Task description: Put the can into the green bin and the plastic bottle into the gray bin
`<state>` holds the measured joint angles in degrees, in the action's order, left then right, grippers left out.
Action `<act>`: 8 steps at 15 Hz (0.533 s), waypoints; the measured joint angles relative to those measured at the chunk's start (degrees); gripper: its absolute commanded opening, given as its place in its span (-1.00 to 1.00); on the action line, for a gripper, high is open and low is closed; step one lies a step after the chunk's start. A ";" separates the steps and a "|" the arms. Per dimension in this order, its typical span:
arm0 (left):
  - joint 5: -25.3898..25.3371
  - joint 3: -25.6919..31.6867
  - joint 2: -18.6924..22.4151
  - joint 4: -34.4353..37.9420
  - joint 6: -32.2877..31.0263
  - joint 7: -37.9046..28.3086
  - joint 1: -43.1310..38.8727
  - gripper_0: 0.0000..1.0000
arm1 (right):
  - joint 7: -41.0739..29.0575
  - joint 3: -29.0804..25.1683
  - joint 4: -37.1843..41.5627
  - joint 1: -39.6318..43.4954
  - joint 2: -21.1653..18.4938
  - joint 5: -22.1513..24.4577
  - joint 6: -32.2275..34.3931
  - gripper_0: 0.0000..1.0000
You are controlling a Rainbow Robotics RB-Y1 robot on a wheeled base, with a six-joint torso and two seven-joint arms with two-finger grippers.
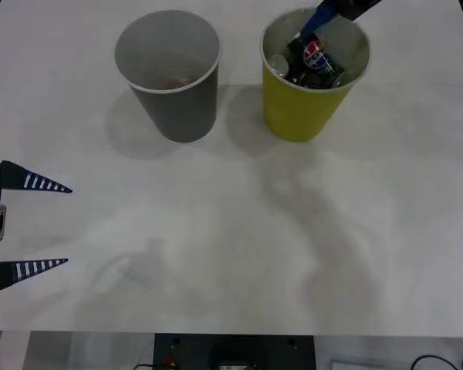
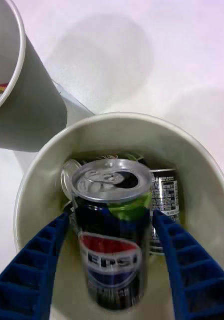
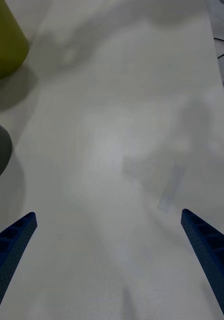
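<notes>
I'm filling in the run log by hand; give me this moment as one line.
right gripper: inside green bin, releasing can, other cans beneath | left gripper: open, idle over table's left edge | gray bin: upright beside green bin

Blue, ribbed, tapering fingers on the left hand [image 1: 52,225], striped pale along their inner faces, mounted on a black body with a small grey block. Same blue ribbed fingers on the right hand [image 2: 112,260], below a dark wrist.

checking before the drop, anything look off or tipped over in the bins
Nothing stands out. Both bins stand upright on the table. The right gripper is releasing the can upright inside the green bin, above other cans already lying there. The gray bin beside it looks undamaged. The left gripper waits open.
</notes>
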<state>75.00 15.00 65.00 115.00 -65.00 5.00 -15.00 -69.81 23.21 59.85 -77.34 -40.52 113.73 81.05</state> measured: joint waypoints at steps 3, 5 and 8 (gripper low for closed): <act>0.00 0.00 0.00 0.00 0.00 0.00 0.00 1.00 | 0.85 0.00 0.00 0.06 -0.28 -0.91 0.32 1.00; 0.00 0.00 0.00 0.00 0.00 0.00 0.00 1.00 | 1.08 0.00 0.00 0.06 -1.12 -2.77 1.23 1.00; 0.00 0.00 0.00 0.00 0.00 0.00 0.00 1.00 | 3.34 -1.11 0.00 0.16 -3.25 -7.22 3.36 1.00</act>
<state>75.00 15.00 65.00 115.00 -65.00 5.00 -15.00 -66.46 22.09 59.84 -77.18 -43.77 106.51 84.42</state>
